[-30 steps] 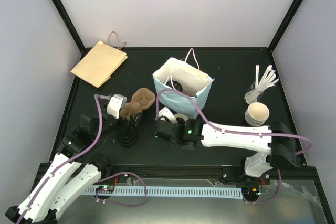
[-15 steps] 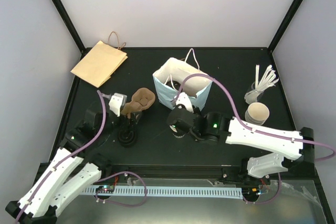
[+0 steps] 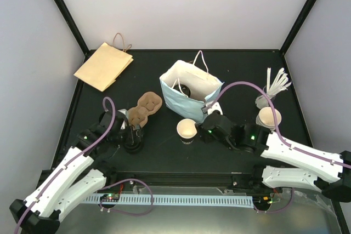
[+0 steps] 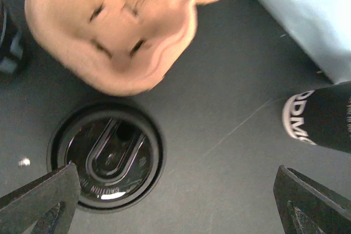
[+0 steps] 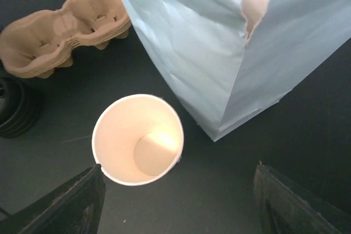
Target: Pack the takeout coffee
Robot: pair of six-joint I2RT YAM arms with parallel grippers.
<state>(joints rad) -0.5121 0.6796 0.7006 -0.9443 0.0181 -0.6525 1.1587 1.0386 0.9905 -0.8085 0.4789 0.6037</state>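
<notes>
A lidless white paper cup [image 3: 187,130] stands upright on the dark table in front of the blue bag; no lidded cup shows clearly. In the right wrist view the cup [image 5: 137,138] is empty and sits just ahead of my left fingertip. My right gripper [image 3: 204,128] [image 5: 176,182] is open and holds nothing. My left gripper [image 3: 133,133] [image 4: 175,190] is open, low over the pile of black lids [image 3: 133,144]. The top lid [image 4: 107,157] lies ahead of its left finger. A dark round thing [image 3: 185,89] shows inside the bag.
The open blue paper bag [image 3: 189,94] [image 5: 230,42] stands mid-table. A brown pulp cup carrier [image 3: 143,108] [image 4: 115,26] lies left of it. A flat brown bag [image 3: 104,65] lies at the back left. A stack of white cups [image 3: 269,118] and a holder of stirrers [image 3: 274,86] stand at the right.
My right gripper carried the white cup, set it down and drew back to the right, now open. My left gripper came down over the lid pile.
</notes>
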